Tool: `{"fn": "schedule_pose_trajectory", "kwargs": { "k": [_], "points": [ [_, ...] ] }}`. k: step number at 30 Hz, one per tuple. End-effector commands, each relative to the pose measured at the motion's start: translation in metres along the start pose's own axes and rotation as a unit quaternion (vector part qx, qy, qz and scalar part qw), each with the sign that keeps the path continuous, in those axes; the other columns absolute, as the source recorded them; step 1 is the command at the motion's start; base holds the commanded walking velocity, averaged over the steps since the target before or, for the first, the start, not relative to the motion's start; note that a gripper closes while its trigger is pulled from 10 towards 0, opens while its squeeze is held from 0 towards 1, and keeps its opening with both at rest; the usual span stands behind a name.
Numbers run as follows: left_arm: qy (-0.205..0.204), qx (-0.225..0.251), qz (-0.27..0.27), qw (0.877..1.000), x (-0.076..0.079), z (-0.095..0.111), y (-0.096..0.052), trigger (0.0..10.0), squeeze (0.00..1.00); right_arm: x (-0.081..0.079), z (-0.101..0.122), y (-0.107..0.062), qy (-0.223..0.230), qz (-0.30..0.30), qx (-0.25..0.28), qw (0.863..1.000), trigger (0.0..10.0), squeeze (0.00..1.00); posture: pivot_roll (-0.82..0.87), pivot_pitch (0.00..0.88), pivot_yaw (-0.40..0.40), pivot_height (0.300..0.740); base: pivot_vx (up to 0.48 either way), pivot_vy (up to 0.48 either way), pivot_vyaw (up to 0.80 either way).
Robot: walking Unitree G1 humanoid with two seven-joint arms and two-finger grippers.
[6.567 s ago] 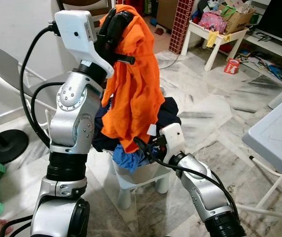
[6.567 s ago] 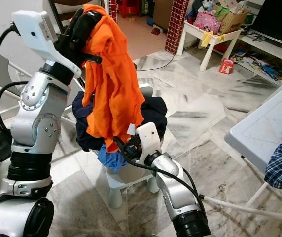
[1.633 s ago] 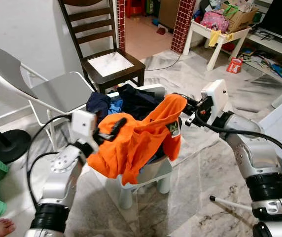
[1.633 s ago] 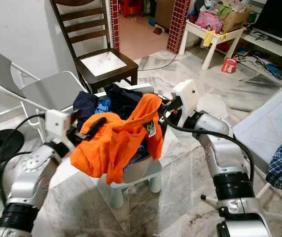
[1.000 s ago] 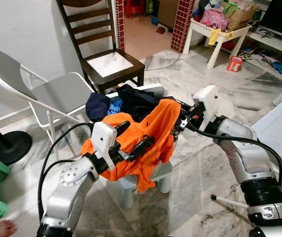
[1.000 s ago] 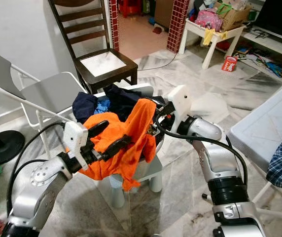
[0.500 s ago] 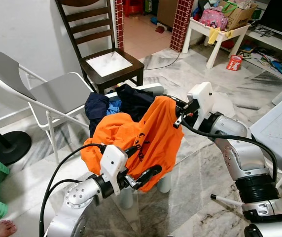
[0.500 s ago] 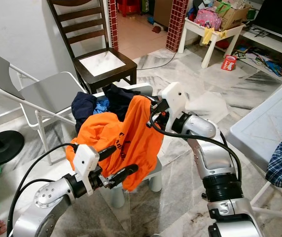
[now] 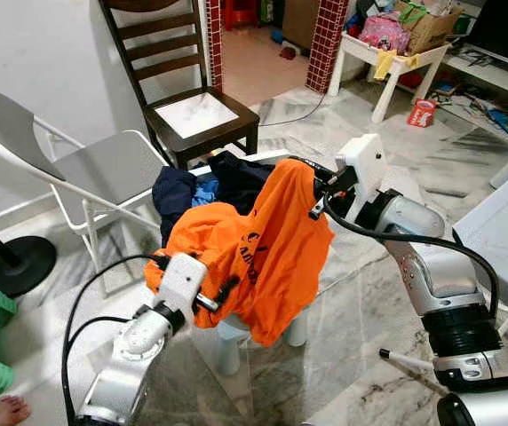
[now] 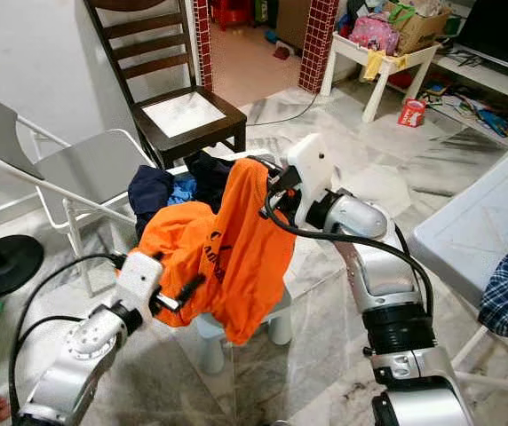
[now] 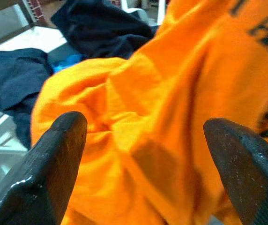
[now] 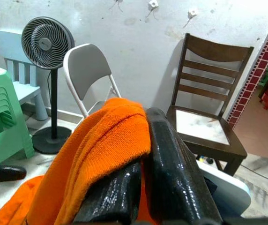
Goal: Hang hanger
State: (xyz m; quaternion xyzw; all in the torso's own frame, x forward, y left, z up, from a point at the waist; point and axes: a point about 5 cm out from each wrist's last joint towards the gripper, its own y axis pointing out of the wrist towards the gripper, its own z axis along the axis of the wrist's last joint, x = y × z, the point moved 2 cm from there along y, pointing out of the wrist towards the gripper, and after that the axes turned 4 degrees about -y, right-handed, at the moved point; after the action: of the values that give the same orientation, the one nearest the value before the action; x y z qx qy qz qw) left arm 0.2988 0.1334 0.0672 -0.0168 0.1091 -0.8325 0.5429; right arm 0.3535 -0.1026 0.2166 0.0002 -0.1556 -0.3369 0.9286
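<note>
Marble floor [image 9: 369, 293] carries chairs: one dark wooden chair [image 9: 187, 84], one grey folding chair [image 9: 76, 160], one small light-blue chair. One orange shirt [image 9: 267, 240] drapes over a clothes-piled white stool [image 9: 227, 342]; right gripper [image 10: 270, 185] pinches its top, left gripper [image 11: 148, 140] gapes beside it.

Orange shirt [image 9: 272, 240] with dark lettering; navy clothes [image 9: 236, 182] behind.

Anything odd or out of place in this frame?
No hanger shows. The right gripper pinches an orange shirt up over a heap of dark clothes on a white stool; the open left gripper is in front of the shirt.
</note>
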Motion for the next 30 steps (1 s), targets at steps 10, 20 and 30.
{"fn": "schedule_pose_trajectory", "kwargs": {
  "k": [10,20,30],
  "points": [
    [0.004,-0.002,0.033,0.999,-0.029,-0.005,0.010,0.0,0.00,0.000,0.029,0.005,0.012,0.005,0.050,0.999,0.0,0.00,-0.03,0.052,-0.018,0.740,0.000,0.000,0.00],
    [0.014,0.077,0.042,0.996,-0.042,0.037,0.016,10.0,0.00,-0.011,-0.003,-0.002,-0.100,0.022,-0.037,0.994,0.0,0.00,-0.02,0.048,-0.018,0.740,0.000,0.000,0.00],
    [0.022,0.093,0.038,0.995,-0.025,0.047,0.020,10.0,0.00,0.012,-0.033,-0.009,-0.221,-0.043,-0.125,0.966,0.0,0.00,-0.01,0.046,-0.027,0.740,0.000,0.000,0.00]
  ]
}}
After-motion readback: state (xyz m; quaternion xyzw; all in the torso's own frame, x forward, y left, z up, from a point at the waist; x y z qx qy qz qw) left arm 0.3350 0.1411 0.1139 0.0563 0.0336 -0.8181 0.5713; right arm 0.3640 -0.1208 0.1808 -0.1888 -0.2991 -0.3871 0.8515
